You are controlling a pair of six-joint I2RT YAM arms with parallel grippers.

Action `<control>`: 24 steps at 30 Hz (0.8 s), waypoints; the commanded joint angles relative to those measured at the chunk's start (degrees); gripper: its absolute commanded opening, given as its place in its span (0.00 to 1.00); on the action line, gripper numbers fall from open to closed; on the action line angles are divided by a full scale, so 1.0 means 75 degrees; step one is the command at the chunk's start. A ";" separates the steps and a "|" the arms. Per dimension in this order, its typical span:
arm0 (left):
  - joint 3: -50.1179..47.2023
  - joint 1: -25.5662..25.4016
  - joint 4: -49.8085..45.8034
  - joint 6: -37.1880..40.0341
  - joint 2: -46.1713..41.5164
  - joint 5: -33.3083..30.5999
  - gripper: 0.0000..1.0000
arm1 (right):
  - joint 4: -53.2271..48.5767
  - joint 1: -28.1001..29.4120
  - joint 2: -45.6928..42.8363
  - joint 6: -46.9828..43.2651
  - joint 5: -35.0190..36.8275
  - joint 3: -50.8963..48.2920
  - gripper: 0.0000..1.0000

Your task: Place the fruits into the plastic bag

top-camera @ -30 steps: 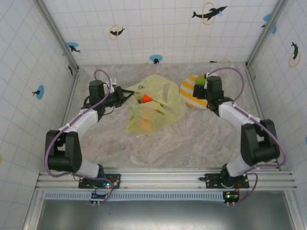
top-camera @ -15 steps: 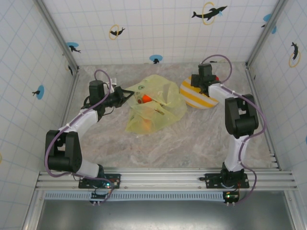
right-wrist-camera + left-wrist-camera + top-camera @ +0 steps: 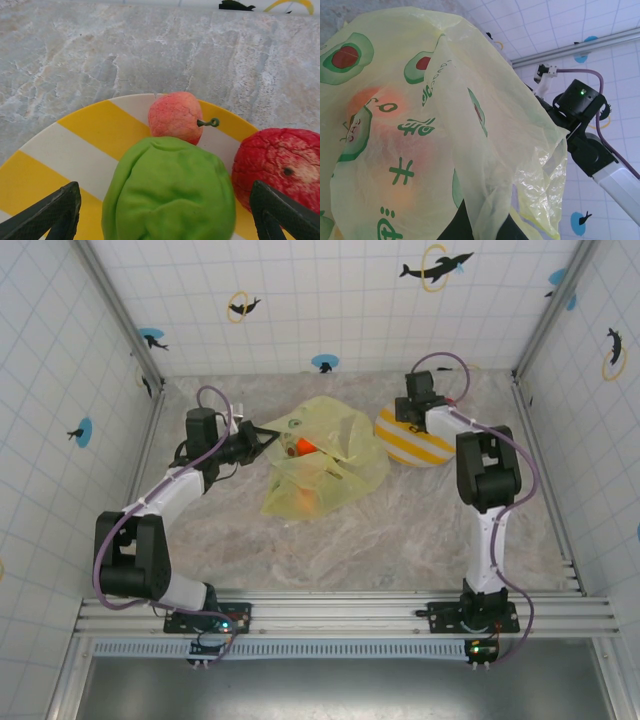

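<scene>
The plastic bag [image 3: 320, 468] lies on the bench [image 3: 400, 535], an orange fruit [image 3: 303, 448] inside, its left edge gripped by the closed left claw [image 3: 266, 435]. On the striped plate [image 3: 430, 450] at the far right, the open right claw [image 3: 165, 205] flanks a green fruit [image 3: 170, 195], with a red fruit [image 3: 280, 170] and a pink fruit [image 3: 175, 117] beside it.

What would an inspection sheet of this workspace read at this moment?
Surface: marbled tabletop.
Job's things: plastic bag mid-table, orange fruit showing in it; green fruit, pink fruit and red fruit on the striped plate.
Clutter: nothing seen.
Grippers: left tool shut on the bag's edge; right tool open, fingertips either side of the green fruit.
Cables: purple cable looped over the left arm, another over the right.
Surroundings: tiled walls with dolphin stickers.
</scene>
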 commanded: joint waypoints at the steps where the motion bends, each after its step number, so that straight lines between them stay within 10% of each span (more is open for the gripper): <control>1: -0.0004 0.0060 0.0006 0.0105 0.0018 0.0031 0.00 | -0.0306 -0.0021 0.0318 -0.0173 0.0046 0.0510 0.88; 24: -0.0005 0.0052 0.0013 0.0095 0.0067 0.0057 0.00 | -0.0747 0.0254 -0.0065 -0.0401 0.0044 0.0398 0.63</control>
